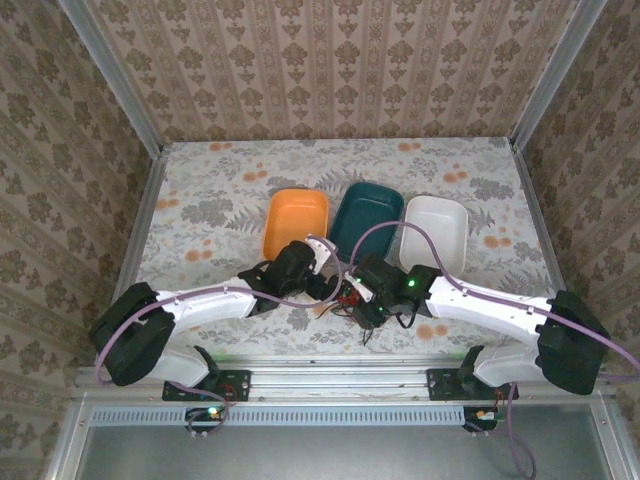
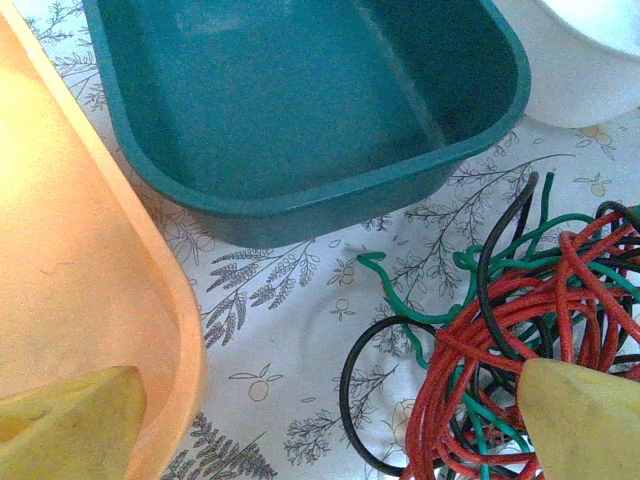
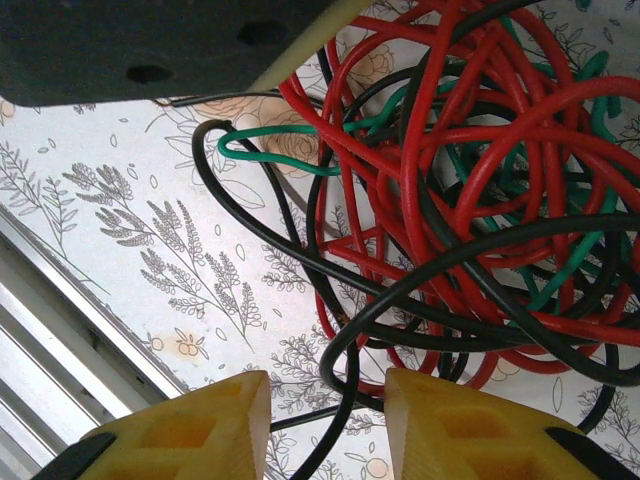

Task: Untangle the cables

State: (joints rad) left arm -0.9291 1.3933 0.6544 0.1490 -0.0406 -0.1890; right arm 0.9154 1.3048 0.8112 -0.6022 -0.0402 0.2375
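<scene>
- Your cables [image 1: 352, 302] lie in one knotted heap on the bench [image 1: 200, 210], near its front edge, between your two wrists and just in front of the teal tray [image 1: 365, 215]; red, black and green strands loop through one another.
- Your left pincer [image 2: 330, 400] stands wide open and has hold of nothing; one finger [image 2: 70, 430] hangs over the orange tray [image 2: 90, 300], the other over the red coils at the side of the heap; whether that one touches them, you cannot tell.
- Your right pincer [image 3: 328, 385] stands partly open, low over the bench beside the metal rail [image 3: 60, 330]; a black strand [image 3: 340, 420] runs through the gap between its fingers, but the gap is far wider than the strand and neither pad presses on it.
- From the left wrist you see a green strand [image 2: 375, 265] and a black loop straying out of the heap over the bare bench toward the teal tray.
- The trays sit in a row behind the heap: orange at your left, teal in the middle, the white tray [image 1: 435, 230] at your right.
</scene>
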